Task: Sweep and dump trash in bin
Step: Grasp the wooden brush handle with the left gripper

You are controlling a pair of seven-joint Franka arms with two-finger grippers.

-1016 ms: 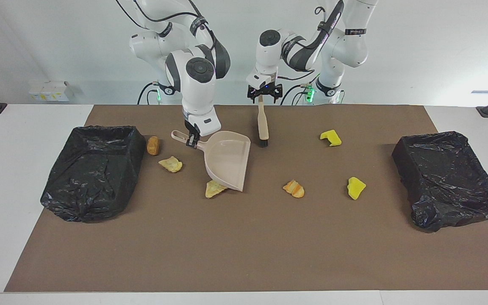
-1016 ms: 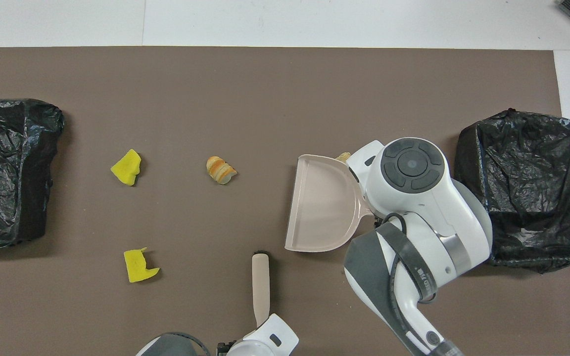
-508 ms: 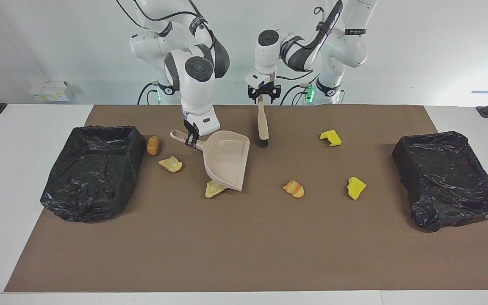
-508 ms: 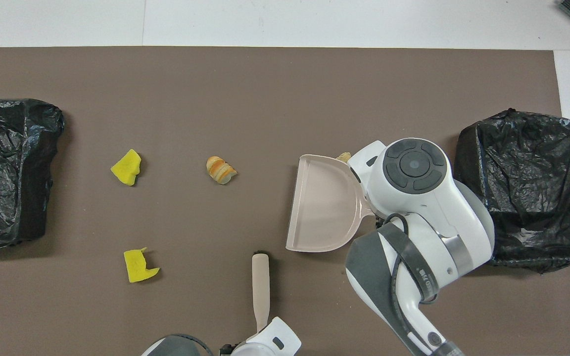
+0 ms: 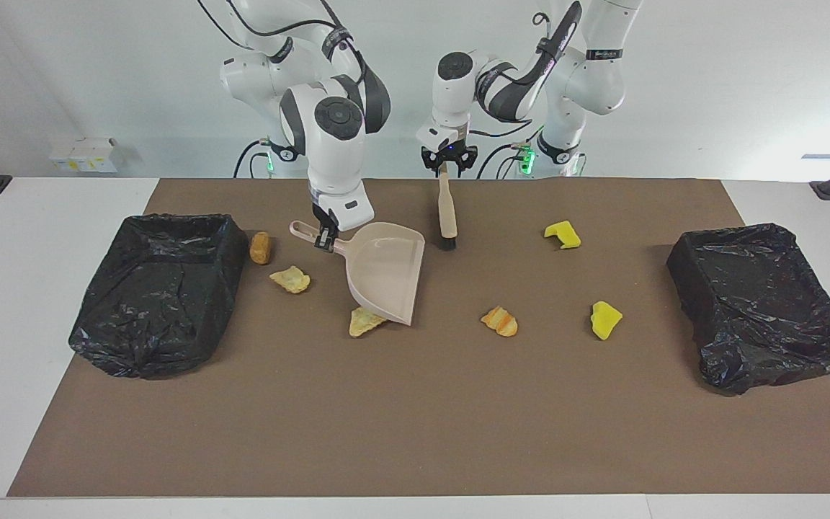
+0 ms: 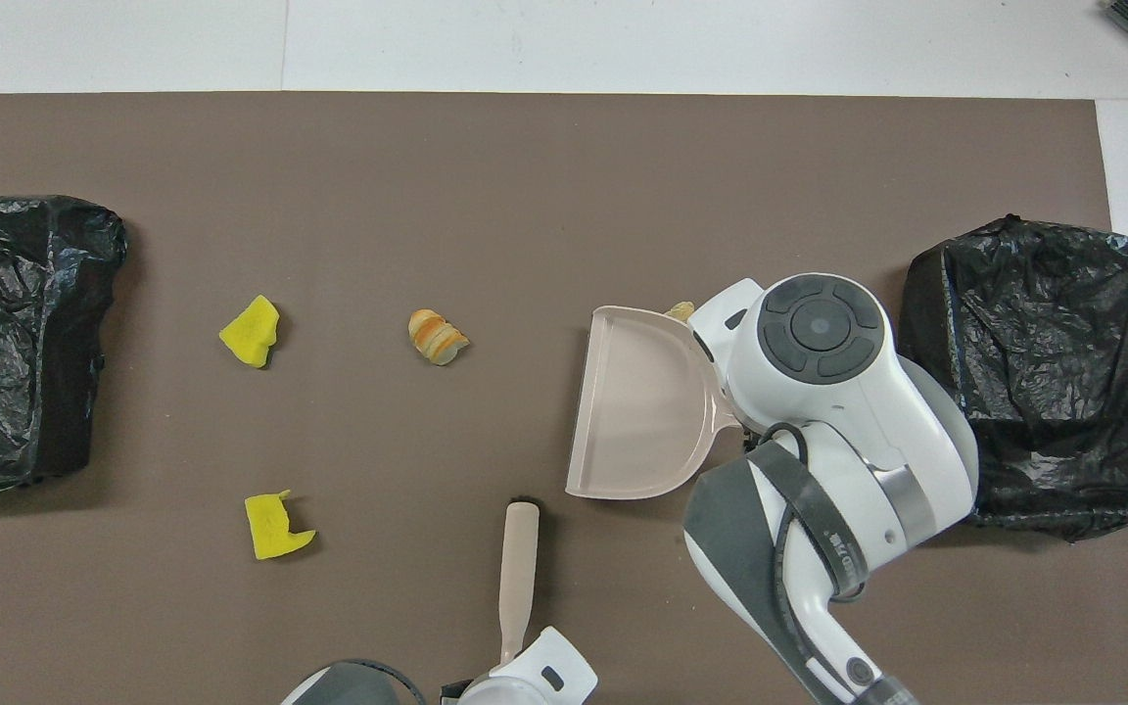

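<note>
My right gripper (image 5: 326, 238) is shut on the handle of the beige dustpan (image 5: 385, 272), whose side edge touches a pale tan bit (image 5: 366, 321). My left gripper (image 5: 446, 163) is shut on the handle end of the beige brush (image 5: 447, 210), its black bristles on the mat. More trash lies around: a brown oval lump (image 5: 260, 247), a tan bit (image 5: 290, 279), an orange-striped piece (image 5: 499, 321) and two yellow foam pieces (image 5: 605, 319) (image 5: 563, 233). In the overhead view the right arm hides the lump and most of the tan bits.
Two bins lined with black bags stand on the brown mat, one at the right arm's end (image 5: 163, 288) and one at the left arm's end (image 5: 761, 303). The brown lump lies right beside the first bin. White table (image 5: 26, 238) borders the mat.
The left gripper has closed on the brush handle, and the brush has tilted slightly. The dustpan and the trash have stayed where they were.
</note>
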